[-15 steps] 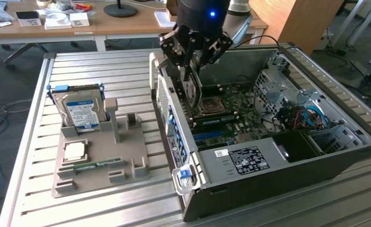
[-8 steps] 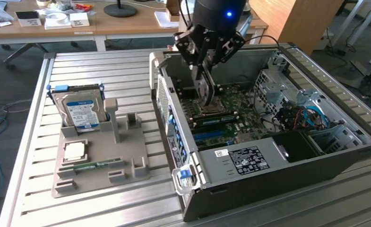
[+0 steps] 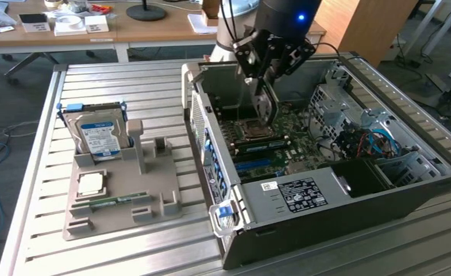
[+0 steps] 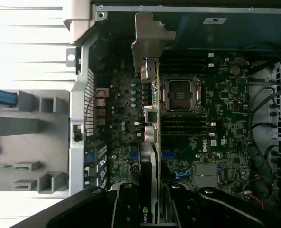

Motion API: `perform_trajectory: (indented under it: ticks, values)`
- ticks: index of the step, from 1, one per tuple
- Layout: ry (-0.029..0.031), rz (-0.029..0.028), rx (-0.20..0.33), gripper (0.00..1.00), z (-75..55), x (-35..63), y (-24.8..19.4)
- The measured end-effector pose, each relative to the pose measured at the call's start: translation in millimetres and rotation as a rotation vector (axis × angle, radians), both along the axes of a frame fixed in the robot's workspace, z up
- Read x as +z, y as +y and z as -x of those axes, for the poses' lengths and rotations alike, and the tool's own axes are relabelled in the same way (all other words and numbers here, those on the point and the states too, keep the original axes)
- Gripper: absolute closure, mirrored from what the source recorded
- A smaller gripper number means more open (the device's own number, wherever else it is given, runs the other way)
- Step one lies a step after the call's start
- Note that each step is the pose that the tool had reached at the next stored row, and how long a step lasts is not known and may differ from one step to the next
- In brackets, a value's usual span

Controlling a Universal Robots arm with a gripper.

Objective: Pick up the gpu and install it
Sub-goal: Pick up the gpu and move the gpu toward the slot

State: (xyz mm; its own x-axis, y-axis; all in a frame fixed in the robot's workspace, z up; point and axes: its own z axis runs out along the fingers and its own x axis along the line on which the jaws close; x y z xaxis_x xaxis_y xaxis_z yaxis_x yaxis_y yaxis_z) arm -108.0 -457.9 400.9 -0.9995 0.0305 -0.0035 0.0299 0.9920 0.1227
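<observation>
Hanging above the open computer case [image 3: 409,201], the gripper [image 3: 262,86] pinches the gpu [image 3: 264,109] upright, well over the motherboard [image 3: 296,123]. From the wrist, the gpu [image 4: 153,137] runs edge-on above the board, jaws clamped on it.

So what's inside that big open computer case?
The case holds a green motherboard with a processor socket, plus blue and red cables. The tool holds the gpu edge-on over the board, so the strip of board directly beneath the card is hidden.
</observation>
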Motion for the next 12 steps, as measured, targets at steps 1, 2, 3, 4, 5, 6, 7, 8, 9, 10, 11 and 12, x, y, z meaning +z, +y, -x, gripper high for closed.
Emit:
perform_trajectory:
  ticks: [1, 2, 3, 4, 5, 6, 7, 8, 9, 10, 11, 12]
  values:
    - [0.0, 0.0, 0.0, 0.73, -3.5, 0.0, 0.0]
    - [0.0, -0.0001, 0.0, 0.73, -6.9, 0.0, 0.0]
    - [0.0, -0.0002, 0.0, 0.73, -10.4, 0.0, 0.0]
    - [0.0001, -0.0003, 0.0, 0.73, -13.9, 0.0, 0.0]
    - [0.0, -0.0004, 0.0, 0.73, -17.6, 0.0, 0.0]
    - [0.0, -0.0005, 0.0, 0.73, -21.0, 0.0, 0.0]
    - [0.0, -0.0006, 0.0, 0.73, -24.4, 0.0, 0.0]
    - [0.0001, -0.0006, 0.0, 0.73, -27.7, 0.0, 0.0]
    - [0.0, -0.0006, 0.0, 0.73, -31.0, 0.1, 0.0]
    - [0.0001, -0.0007, 0.0, 0.73, -34.4, 0.1, 0.0]
    - [0.0001, -0.0008, 0.0, 0.73, -37.9, 0.0, 0.0]
    - [0.0001, -0.0009, 0.0, 0.73, -44.5, 0.0, 0.0]
